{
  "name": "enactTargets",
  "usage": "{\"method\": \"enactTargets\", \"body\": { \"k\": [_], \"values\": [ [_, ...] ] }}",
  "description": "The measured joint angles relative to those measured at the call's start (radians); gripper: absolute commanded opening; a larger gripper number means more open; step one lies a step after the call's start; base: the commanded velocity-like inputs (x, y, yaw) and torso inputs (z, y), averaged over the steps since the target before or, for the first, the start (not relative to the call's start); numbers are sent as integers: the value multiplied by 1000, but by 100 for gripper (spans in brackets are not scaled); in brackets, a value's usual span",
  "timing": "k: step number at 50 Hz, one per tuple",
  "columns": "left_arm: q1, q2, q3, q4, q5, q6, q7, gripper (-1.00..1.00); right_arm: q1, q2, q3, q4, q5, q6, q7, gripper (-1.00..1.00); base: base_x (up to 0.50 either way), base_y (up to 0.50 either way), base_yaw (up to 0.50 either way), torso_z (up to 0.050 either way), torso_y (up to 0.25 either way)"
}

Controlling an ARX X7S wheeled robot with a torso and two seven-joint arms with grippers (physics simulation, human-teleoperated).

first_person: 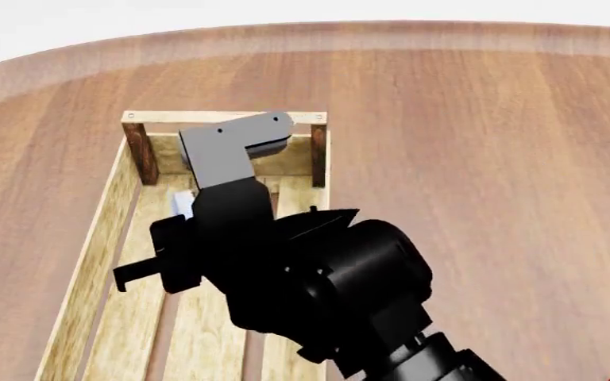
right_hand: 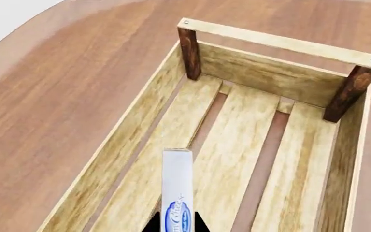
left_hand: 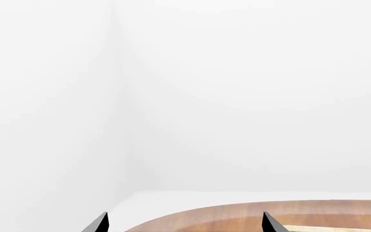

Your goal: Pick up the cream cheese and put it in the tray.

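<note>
The cream cheese [right_hand: 177, 186], gripped by the right pincer [right_hand: 172, 223], hangs half-hidden over the tray [right_hand: 263, 67].

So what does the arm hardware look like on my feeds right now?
In the head view, the right arm is glossy black with rounded, bulbous joint housings, and carries a flat matte-grey angled bracket with small dark screw dots. Both wrist views show pincer fingertips as plain black pointed wedges: left pincer, right pincer. No cables, sleeves or markings are visible.
</note>
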Motion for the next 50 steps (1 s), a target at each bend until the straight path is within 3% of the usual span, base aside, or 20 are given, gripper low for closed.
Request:
{"method": "enactTargets", "body": {
  "k": [9,30,50],
  "values": [
    [-1,-2,3,-5,-1,2,-1,100,47,-14,-143,139,123,-64,5,-100,0,0,0,0,1],
    [-1,-6,5,-20,-6,12,-5,100,161,-24,-743,357,570,-356,-29,-100,0,0,0,0,0],
    [1,-10,4,-25,-10,14,-10,100,147,-25,-907,372,609,-480,-52,-100,0,0,0,1,1]
  ]
}}
